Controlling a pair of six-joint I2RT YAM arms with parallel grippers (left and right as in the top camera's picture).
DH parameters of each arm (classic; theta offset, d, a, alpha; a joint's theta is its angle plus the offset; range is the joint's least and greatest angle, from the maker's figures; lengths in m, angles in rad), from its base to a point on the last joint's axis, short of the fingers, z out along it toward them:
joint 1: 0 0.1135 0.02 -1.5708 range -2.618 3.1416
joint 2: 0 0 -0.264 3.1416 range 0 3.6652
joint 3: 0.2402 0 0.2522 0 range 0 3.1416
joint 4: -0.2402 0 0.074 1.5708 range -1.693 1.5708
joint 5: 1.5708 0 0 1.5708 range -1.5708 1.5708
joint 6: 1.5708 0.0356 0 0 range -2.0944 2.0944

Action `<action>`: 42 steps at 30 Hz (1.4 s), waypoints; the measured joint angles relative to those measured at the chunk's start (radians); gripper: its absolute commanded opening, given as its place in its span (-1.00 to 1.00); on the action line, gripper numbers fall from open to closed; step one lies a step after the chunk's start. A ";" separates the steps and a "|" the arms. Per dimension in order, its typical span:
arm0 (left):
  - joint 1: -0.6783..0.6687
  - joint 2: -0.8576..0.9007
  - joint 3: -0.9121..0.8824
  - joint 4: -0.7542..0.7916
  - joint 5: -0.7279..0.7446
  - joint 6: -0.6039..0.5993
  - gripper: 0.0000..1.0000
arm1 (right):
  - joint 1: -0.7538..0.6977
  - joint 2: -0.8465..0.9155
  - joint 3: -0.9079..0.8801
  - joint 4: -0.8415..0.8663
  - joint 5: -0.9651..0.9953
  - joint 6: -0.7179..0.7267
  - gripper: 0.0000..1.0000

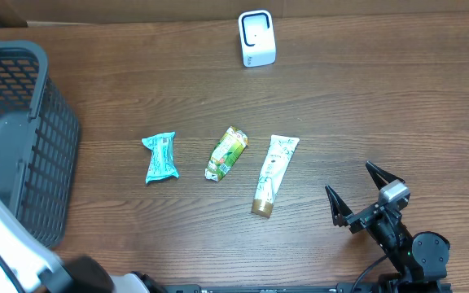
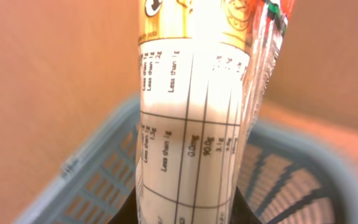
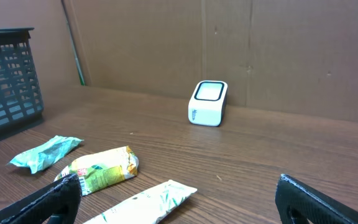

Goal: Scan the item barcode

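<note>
A grey mesh basket [image 1: 47, 122] fills the far-left of the wooden table [image 1: 365, 98]. Across the middle lie a teal wrapper [image 1: 160, 157], a green pouch [image 1: 226, 153] and a white tube [image 1: 273, 175], side by side and apart. The white scanner [image 1: 256, 38] stands at the far edge, with nothing between it and that row.

The packet [image 2: 194, 112] is off the table, above the basket's open mouth. Its long axis runs straight away from the left gripper [image 2: 185, 214], with a printed table of text facing the wrist camera. That claw is clenched on the packet's near end, dark fingers [image 2: 126, 214] either side.

The right gripper [image 1: 350, 179] sits low at the near right, angled toward the far left – released, jaws spread wide, holding nothing.
</note>
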 measured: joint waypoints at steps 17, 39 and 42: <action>-0.459 -0.121 -0.070 -0.409 0.370 -0.107 -0.91 | 0.000 0.000 0.000 0.000 0.000 -0.001 1.00; -0.807 0.241 -0.560 -0.048 0.373 -0.303 0.99 | 0.000 0.000 0.000 0.000 0.000 -0.001 1.00; -0.828 0.240 -0.560 -0.037 0.384 -0.307 1.00 | 0.000 0.000 0.000 0.000 0.000 0.000 1.00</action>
